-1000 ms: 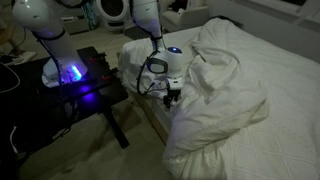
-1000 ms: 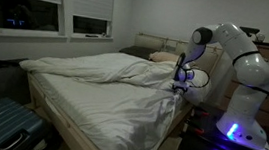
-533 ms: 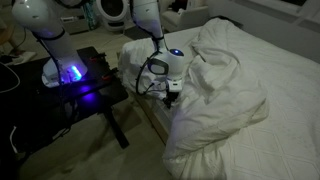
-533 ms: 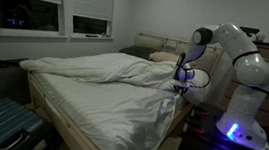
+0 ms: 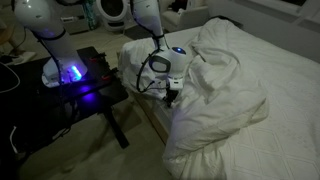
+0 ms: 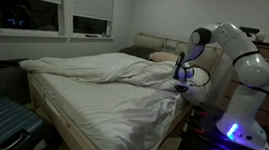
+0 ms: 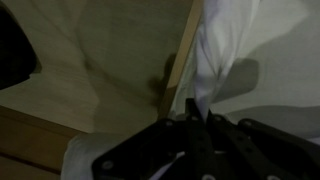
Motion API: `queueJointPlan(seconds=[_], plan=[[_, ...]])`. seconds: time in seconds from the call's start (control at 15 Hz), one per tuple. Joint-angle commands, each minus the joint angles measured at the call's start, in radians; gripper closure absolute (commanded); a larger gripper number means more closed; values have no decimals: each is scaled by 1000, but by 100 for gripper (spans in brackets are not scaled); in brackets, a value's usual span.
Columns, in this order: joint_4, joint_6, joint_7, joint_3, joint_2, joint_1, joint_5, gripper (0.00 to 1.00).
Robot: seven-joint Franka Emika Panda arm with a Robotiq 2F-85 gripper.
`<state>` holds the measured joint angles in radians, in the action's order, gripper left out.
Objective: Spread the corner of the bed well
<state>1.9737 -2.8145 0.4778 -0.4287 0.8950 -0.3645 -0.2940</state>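
One fold of the corner [image 7: 214, 48] looks pinched between the tips of my claw [image 7: 197, 113], as far as the dim wrist view lets me judge. The corner hangs at the left edge of the bed [image 5: 292, 72], touching my claw. Its bulk is heaped to the right, with the ridge running far to near, so the pull should go left and near. Since half a second ago, my wrist has barely shifted.

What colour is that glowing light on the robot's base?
The light glows blue-violet, clearest in an exterior view.
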Motion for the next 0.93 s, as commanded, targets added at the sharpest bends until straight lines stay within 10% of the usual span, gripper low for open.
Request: queueJointPlan(seconds=[0.0,0.87], plan=[[60,139,33,-109,-26,109,62,99],[169,102,-75,-104,29,116,164,99]])
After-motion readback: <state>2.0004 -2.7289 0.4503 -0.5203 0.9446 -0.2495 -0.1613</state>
